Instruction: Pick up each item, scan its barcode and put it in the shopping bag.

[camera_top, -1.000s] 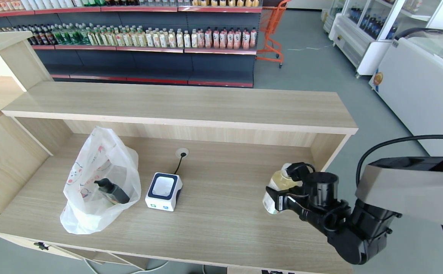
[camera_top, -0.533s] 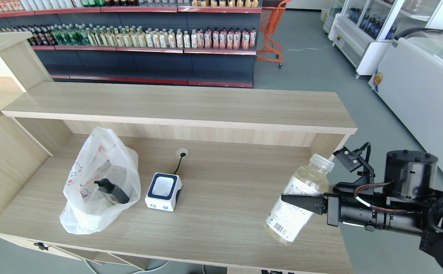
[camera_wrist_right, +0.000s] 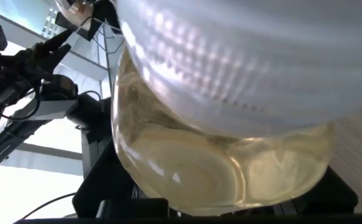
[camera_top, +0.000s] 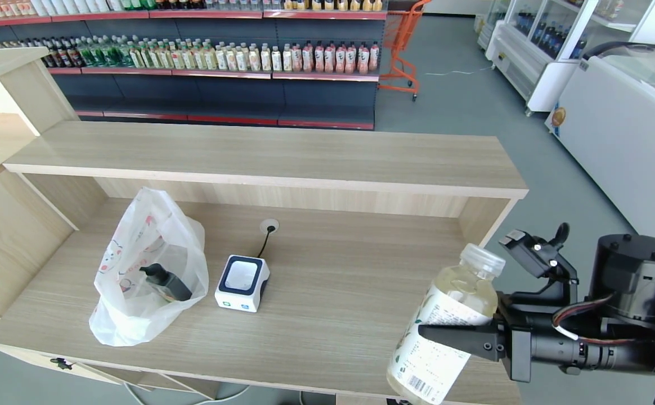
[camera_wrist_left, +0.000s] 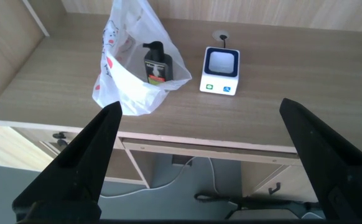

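- Bottle (camera_top: 462, 292): clear w/ pale liquid and a white label. It's held off the counter (camera_top: 333, 315) above its near right corner, tilted, cap up and away, base toward us.
- Right gripper (camera_top: 434, 332): jaws clamped across the bottle's label at mid-body. One finger shows in front; the other is hidden behind.
- Risk 1: round, smooth body w/ liquid inside. We judge it may swivel or slide in the two-finger hold if the wrist turns fast.
- Risk 2: the barcode (camera_top: 417, 384) sits near the base, facing us and not the scanner (camera_top: 242, 282), which is well apart to the left. W/o re-orienting, the scan probably fails.
- Risk 3: a low pass could bump the scanner or snag its cable.
- Risk 4: the shopping bag (camera_top: 147, 264) is thin and slumped, w/ a dark pump bottle (camera_top: 165, 282) inside. The mouth may fold shut or the bag may tip on drop-in.
- Left gripper (camera_wrist_left: 199, 102): jaws wide, empty, hanging off the counter's near side, so there's no support for the bag.
- Writing: the bottle label carries small print, too small for us to read. The bag has a red cartoon print. The scanner front has two small coloured marks. Shelf labels are too far off.
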`<state>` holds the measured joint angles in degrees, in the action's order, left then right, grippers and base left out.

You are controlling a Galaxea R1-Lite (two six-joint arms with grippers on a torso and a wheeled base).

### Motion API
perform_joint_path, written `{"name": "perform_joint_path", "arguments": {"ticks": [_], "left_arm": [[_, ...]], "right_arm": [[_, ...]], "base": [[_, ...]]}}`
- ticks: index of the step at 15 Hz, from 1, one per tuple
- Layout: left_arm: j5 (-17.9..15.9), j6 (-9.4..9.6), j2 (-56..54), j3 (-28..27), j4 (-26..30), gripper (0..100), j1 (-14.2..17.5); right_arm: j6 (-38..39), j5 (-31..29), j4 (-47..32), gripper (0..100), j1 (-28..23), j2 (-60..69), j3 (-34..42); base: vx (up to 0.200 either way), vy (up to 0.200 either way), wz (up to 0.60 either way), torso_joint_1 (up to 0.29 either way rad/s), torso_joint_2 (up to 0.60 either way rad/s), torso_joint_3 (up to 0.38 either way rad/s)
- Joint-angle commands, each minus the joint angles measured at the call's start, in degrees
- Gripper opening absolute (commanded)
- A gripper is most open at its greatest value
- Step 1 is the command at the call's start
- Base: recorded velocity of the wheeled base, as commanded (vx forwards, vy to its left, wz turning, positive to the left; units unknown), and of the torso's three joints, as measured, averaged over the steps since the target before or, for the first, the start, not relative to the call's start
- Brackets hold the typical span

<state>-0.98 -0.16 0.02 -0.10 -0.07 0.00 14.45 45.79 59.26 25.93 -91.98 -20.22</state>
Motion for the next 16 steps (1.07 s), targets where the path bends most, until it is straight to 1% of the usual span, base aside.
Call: {"name": "perform_joint_path", "arguments": {"ticks": [1,4,16], "left_arm": [[0.0,-0.02,0.0,0.0,0.0,100,0.0],[0.0,-0.02,0.0,0.0,0.0,100,0.0],[0.0,-0.02,0.0,0.0,0.0,100,0.0]], "right_arm": [[-0.1,0.1,0.2,0,1.8,0.0,-0.3],[-0.5,0.0,-0.3,0,3.4,-0.2,-0.3],[-0.4,-0.1,-0.4,0,3.5,0.3,-0.3]], "base": [[0.000,0.000,0.00,0.000,0.00,0.000],[0.000,0.000,0.00,0.000,0.00,0.000],[0.000,0.000,0.00,0.000,0.00,0.000]]}}
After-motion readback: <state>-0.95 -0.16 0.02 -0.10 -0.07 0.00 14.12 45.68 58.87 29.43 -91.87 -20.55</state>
